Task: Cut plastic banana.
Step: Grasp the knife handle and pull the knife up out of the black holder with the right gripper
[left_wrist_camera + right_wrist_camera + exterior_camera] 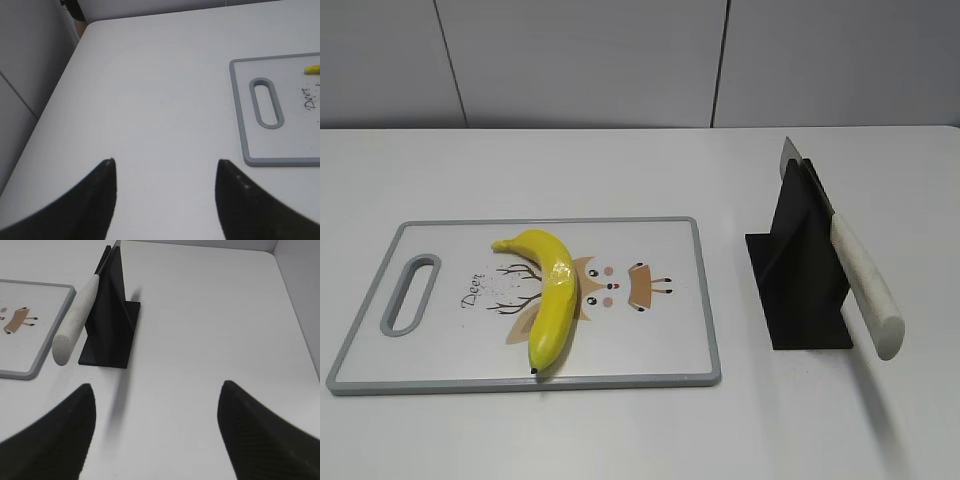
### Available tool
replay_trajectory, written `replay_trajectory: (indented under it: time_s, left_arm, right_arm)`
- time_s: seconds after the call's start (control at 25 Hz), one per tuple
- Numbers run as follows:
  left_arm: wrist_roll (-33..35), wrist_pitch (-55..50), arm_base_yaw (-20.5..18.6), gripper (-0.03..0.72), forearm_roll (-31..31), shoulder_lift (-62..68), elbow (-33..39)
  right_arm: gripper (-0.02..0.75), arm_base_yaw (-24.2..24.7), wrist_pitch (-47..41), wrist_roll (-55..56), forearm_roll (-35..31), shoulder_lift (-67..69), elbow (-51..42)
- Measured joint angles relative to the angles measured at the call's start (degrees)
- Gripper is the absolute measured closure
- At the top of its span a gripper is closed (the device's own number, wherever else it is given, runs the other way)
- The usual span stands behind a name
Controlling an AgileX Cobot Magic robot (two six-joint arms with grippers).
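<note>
The plastic banana [551, 293] lies on a white cutting board [650, 340] with a grey rim; only its yellow end [313, 69] shows in the left wrist view. A knife [860, 275] with a white handle rests slanted in a black stand [798, 270], handle toward the front; the right wrist view also shows the knife [75, 320] and the stand [110, 315]. My left gripper [165, 162] is open and empty over bare table left of the board. My right gripper [157, 387] is open and empty over bare table, in front and to the right of the stand. Neither gripper shows in the exterior view.
The board [240, 100] has a slotted handle [267, 102] at its left end and a deer drawing. The white table [620, 170] ends at a grey wall behind, and a wall stands close along its left edge [55, 65] and right edge [295, 315].
</note>
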State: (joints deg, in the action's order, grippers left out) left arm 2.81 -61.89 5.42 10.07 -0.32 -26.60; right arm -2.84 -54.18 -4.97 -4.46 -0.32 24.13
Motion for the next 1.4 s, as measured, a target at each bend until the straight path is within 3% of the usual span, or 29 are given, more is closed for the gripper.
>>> replay_trajectory:
  time_s: [1.4]
  left_arm:
    - [0.0,0.0,0.0,0.113,0.0,0.0,0.0]
  right_arm:
    - [0.164,0.0,0.0,0.0,0.0,0.0,0.0]
